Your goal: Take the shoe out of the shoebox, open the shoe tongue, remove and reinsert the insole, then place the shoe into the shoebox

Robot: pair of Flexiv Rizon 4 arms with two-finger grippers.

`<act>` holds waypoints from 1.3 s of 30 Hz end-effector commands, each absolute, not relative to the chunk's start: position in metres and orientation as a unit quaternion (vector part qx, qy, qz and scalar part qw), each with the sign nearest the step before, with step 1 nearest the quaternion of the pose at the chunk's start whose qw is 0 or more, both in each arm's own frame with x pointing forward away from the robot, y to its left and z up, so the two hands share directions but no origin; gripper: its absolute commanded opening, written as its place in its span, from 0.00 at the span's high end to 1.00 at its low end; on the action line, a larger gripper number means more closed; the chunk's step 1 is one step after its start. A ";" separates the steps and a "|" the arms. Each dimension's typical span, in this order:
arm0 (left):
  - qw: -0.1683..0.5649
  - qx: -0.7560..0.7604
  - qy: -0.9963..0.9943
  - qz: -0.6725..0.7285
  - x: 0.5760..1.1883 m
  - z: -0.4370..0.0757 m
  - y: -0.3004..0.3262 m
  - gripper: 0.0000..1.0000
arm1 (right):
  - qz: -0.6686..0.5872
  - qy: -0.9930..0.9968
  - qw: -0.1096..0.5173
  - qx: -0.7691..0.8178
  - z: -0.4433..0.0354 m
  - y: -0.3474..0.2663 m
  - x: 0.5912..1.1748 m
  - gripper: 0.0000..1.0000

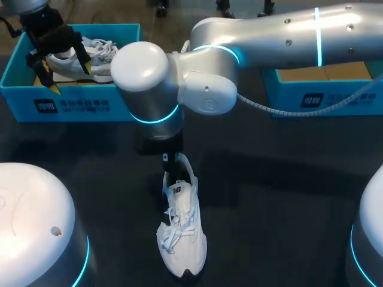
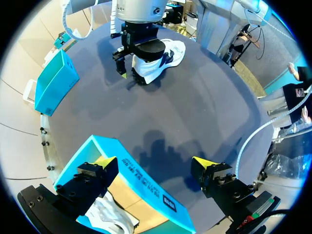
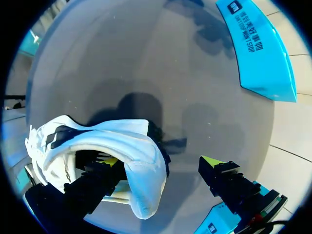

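— Where is the white shoe [image 1: 181,224]?
— Out on the dark table [image 1: 269,197], at six o'clock in the head view. It stands on its sole, toe toward six, heel toward twelve.
— And the right gripper [image 3: 161,165]?
— At the heel. Its fingers are spread: one is down inside the shoe's opening, the other hangs outside, clear of the heel. Nothing is pinched.
— The left gripper [image 2: 156,163]?
— At ten o'clock, spread wide astride a wall of the left shoebox [image 1: 72,104]. One finger is over the inside, where a second shoe [image 1: 90,57] lies, and the other is over the table.
— The other box?
— The right shoebox [image 1: 317,95] sits at two o'clock, partly behind the right arm [image 1: 287,36].
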State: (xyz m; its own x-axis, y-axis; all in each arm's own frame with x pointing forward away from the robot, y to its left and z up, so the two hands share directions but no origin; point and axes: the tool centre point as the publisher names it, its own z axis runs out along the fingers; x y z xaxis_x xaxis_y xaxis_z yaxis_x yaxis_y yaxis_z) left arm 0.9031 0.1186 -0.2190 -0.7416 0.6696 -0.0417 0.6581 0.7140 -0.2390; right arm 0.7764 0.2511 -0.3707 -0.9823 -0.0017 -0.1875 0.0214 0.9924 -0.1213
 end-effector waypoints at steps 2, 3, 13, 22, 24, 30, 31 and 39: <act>0.024 -0.359 -0.926 0.119 0.903 -0.219 0.119 0.00 | -0.056 0.994 0.090 0.005 -0.370 0.240 0.776 0.00; 0.024 -0.359 -0.926 0.119 0.903 -0.219 0.119 0.00 | -0.057 0.994 0.088 0.005 -0.370 0.239 0.776 0.00; 0.024 -0.359 -0.926 0.119 0.903 -0.219 0.119 0.00 | -0.048 0.995 0.085 -0.006 -0.377 0.240 0.783 0.65; 0.024 -0.359 -0.926 0.119 0.903 -0.219 0.119 0.00 | -0.053 0.995 0.083 -0.002 -0.372 0.250 0.779 1.00; 0.024 -0.359 -0.926 0.119 0.903 -0.219 0.119 0.00 | -0.061 0.994 0.088 0.003 -0.365 0.251 0.777 1.00; 0.024 -0.359 -0.926 0.119 0.903 -0.219 0.119 0.00 | -0.102 0.988 0.114 0.004 -0.328 0.247 0.776 1.00; 0.024 -0.359 -0.926 0.119 0.903 -0.219 0.119 0.00 | -0.109 0.987 0.120 0.006 -0.320 0.244 0.777 1.00; 0.024 -0.359 -0.926 0.119 0.903 -0.219 0.119 0.00 | -0.137 0.977 0.157 0.033 -0.241 0.214 0.794 1.00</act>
